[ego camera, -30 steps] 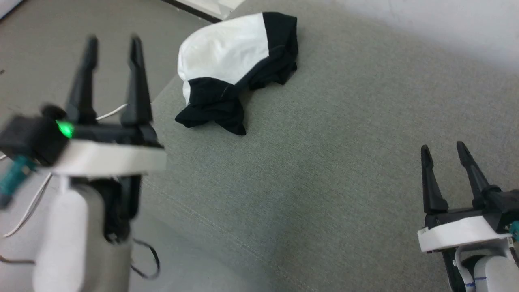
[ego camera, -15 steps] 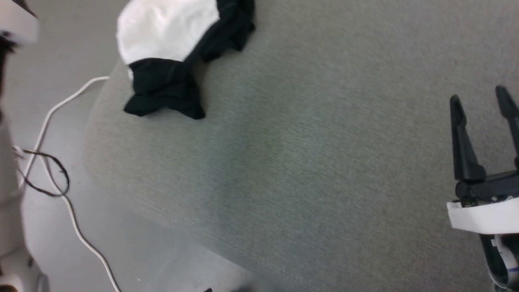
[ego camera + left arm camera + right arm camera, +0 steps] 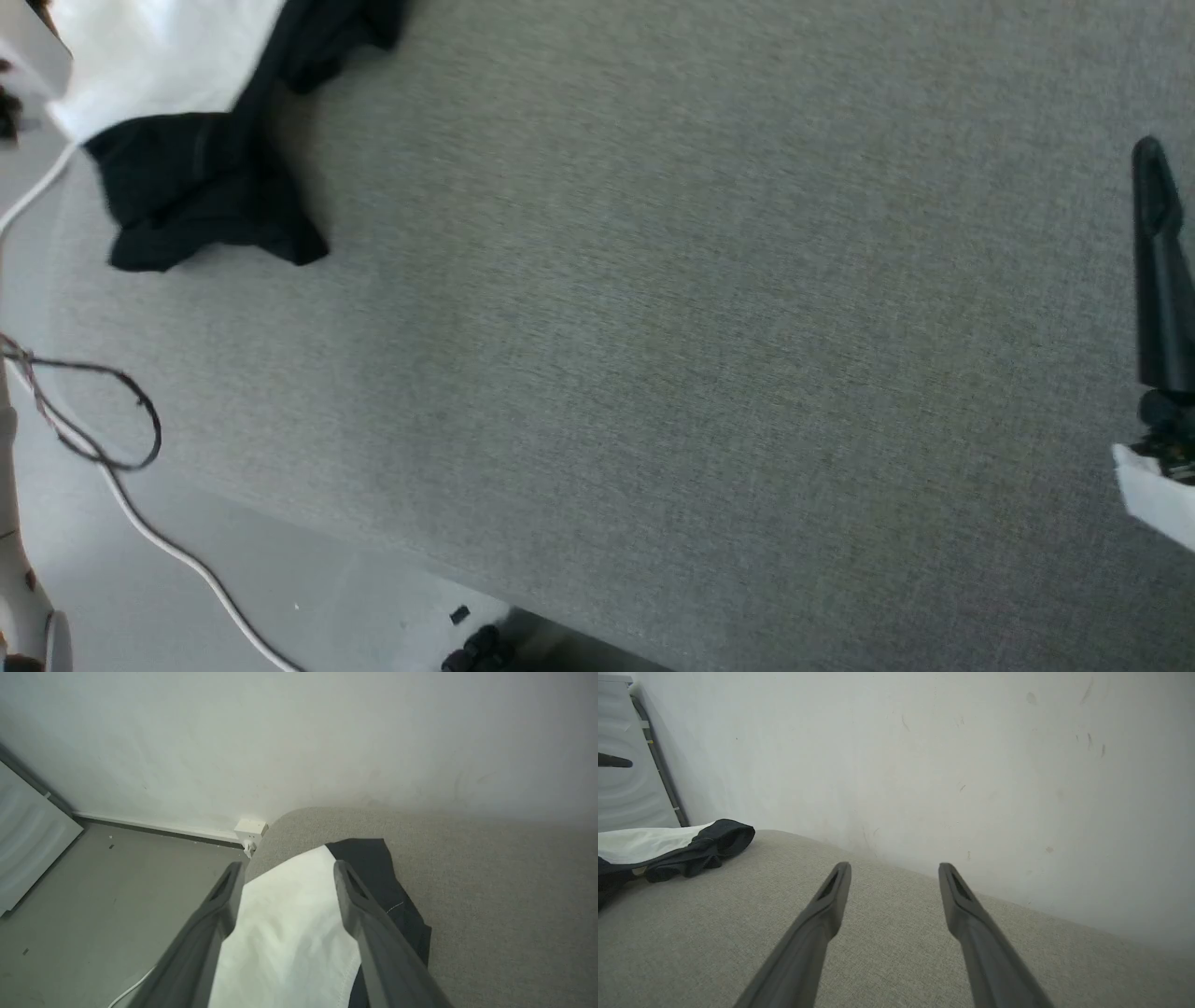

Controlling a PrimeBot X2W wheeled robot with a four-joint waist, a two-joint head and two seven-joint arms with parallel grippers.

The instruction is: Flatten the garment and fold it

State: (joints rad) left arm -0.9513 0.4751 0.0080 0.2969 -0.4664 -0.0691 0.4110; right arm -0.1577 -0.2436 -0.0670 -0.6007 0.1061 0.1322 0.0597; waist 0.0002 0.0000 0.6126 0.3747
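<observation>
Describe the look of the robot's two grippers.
The left gripper has two long, dark grey fingers that taper to blunt tips, each with a slot-like recess near its end. The right gripper looks the same; in the head view a white band sits at its base.

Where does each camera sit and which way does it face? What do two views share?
Left wrist view: on the left wrist, looking along the open left pincer at the shirt, wall behind.
Right wrist view: on the right wrist, looking along the open right pincer over the grey fabric surface to the wall.
Head view: on the head, looking down at that surface; one finger of the right pincer at its right edge.
All three share the shirt and the surface.
</observation>
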